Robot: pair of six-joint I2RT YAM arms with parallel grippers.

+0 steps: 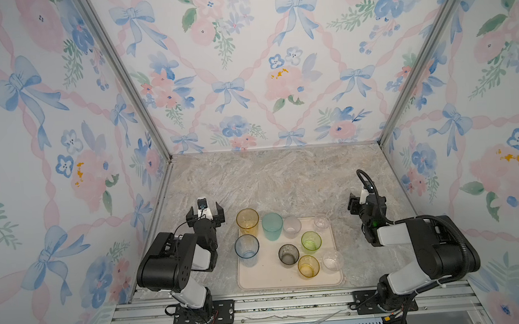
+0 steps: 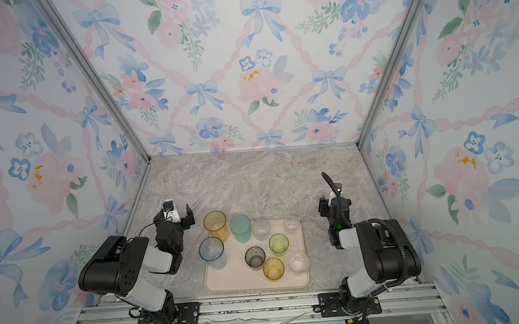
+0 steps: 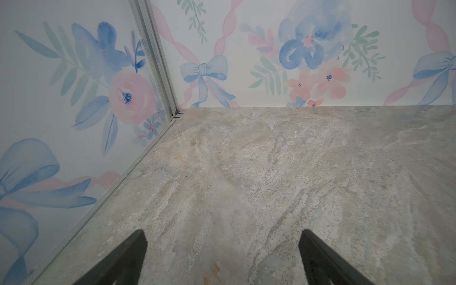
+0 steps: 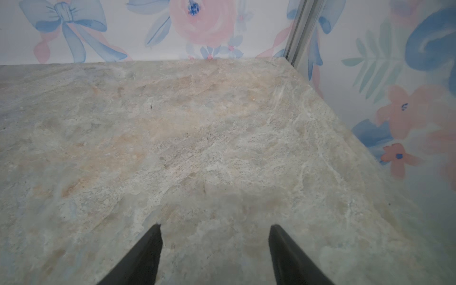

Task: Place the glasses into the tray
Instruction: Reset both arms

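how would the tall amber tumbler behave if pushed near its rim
The tall amber tumbler stands upright and narrow, so it would probably tip rather than slide. It looks empty and thin-walled, likely light. Its smooth wall may slip.

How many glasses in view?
9. Far row: tall amber, teal, frosted, small clear. Middle: pale blue at tray's left edge, lime, grey. Near: short amber, second small clear. None seems hidden.

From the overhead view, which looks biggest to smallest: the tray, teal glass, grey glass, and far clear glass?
In a top view: tray, teal glass, grey glass, far clear glass. The last two look close, the clear one being farther off.
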